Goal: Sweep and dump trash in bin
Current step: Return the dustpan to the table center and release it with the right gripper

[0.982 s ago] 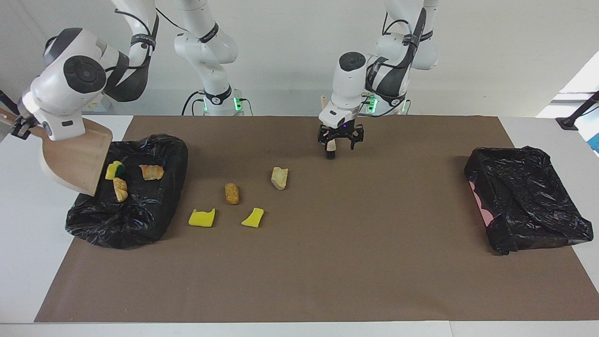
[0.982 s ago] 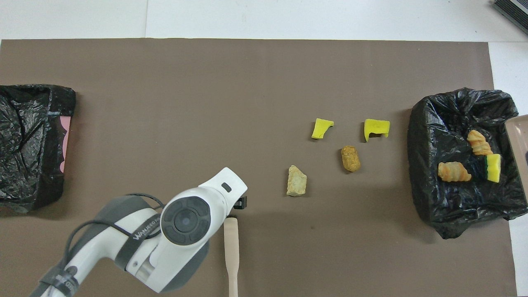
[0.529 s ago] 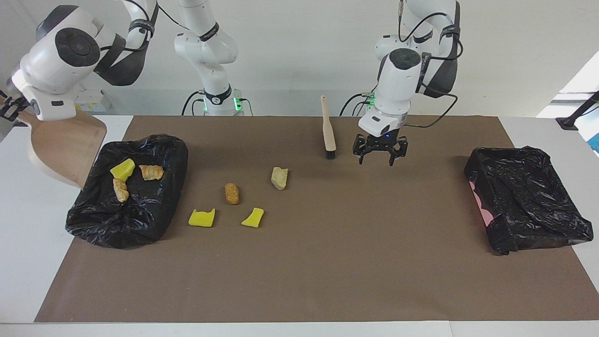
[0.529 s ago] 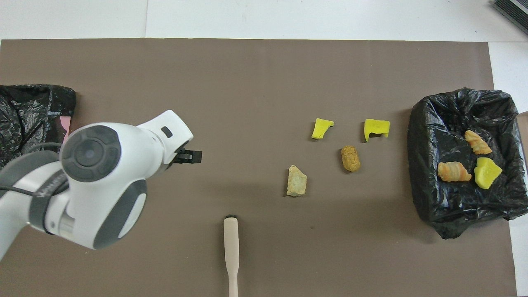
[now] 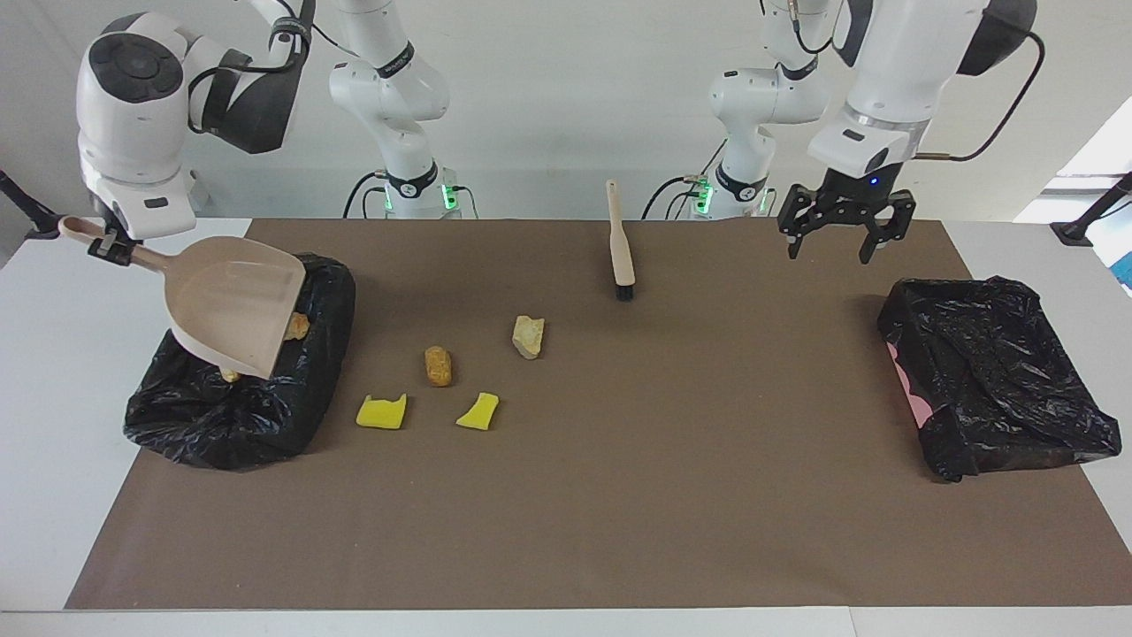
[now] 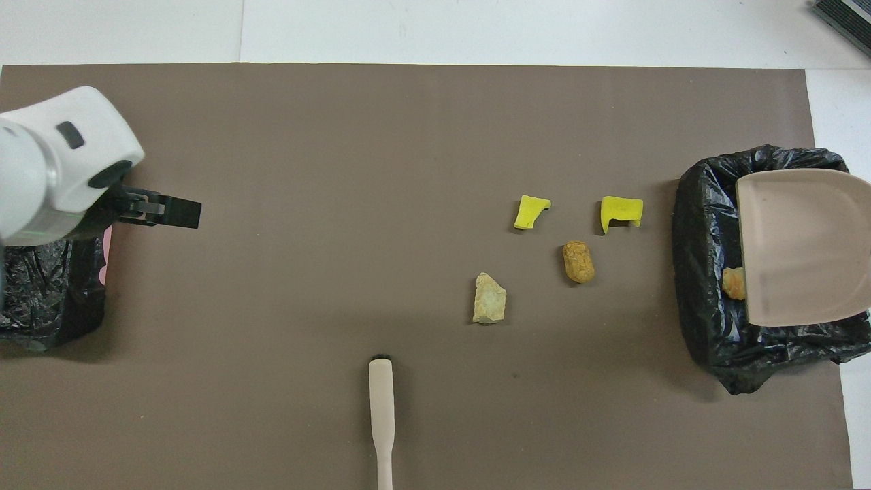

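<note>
Nearest the robots, brush (image 5: 621,243) lying on brown mat (image 5: 619,495). Left pincer (image 5: 845,232) spread, empty, raised near lined bin (image 5: 999,380). Right pincer (image 5: 106,243) pinching dustpan (image 5: 234,314) handle over trash bin (image 5: 239,416). Farther out, four trash bits (image 5: 438,365) loose on worktop.

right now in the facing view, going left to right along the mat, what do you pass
bin with the dustpan over it → yellow sponge chunk → brown bread-like piece → second yellow chunk → pale stone lump → brush → second bag-lined bin
</note>
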